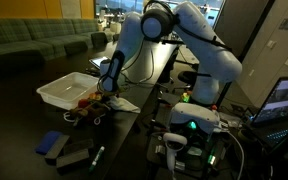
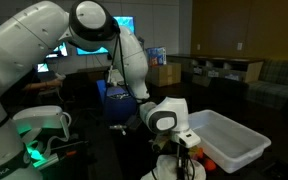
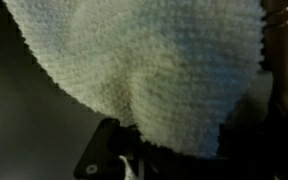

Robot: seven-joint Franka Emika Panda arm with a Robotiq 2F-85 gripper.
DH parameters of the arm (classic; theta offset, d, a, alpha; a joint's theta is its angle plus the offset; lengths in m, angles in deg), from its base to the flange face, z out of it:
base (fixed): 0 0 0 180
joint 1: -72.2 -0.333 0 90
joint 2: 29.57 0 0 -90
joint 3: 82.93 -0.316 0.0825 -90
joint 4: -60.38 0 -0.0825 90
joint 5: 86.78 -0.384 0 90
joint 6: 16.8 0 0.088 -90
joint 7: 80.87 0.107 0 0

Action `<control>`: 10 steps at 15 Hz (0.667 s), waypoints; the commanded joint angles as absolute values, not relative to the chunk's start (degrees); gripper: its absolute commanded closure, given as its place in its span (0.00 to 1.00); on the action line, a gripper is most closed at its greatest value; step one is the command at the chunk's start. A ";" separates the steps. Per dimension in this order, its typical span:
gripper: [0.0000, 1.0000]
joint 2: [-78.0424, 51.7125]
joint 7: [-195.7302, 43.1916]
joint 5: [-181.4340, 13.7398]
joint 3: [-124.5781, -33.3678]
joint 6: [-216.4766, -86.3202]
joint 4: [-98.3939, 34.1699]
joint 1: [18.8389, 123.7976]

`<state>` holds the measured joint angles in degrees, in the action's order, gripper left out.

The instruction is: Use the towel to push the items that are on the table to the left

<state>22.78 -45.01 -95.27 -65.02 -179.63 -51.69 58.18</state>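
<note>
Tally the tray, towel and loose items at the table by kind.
Tray: 1
Towel: 1
Marker: 1
Blue piece: 1
Dark blocks: 3
Red/orange cluster: pieces too small to count
Total: 7, plus the cluster

White tray stands just beside the cluster of small items, closing off that side. Open black table lies between the cluster and the dark blocks and marker near the front edge.
</note>
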 commanded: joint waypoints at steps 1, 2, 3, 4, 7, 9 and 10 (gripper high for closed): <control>1.00 21.93 -43.61 -96.45 -67.86 -178.65 -53.03 57.66; 1.00 21.47 -43.56 -96.43 -68.40 -178.51 -53.44 57.60; 1.00 21.31 -43.38 -96.43 -68.95 -178.53 -53.63 57.46; 1.00 21.28 -43.13 -96.53 -69.61 -178.55 -53.71 57.32; 1.00 20.46 -42.71 -96.67 -71.64 -178.33 -54.52 56.93; 1.00 20.22 -42.33 -96.76 -73.19 -178.40 -54.79 56.30; 1.00 19.83 -42.25 -96.73 -73.87 -178.44 -55.15 55.96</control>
<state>20.27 -43.38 -95.27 -71.39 -178.62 -53.76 57.33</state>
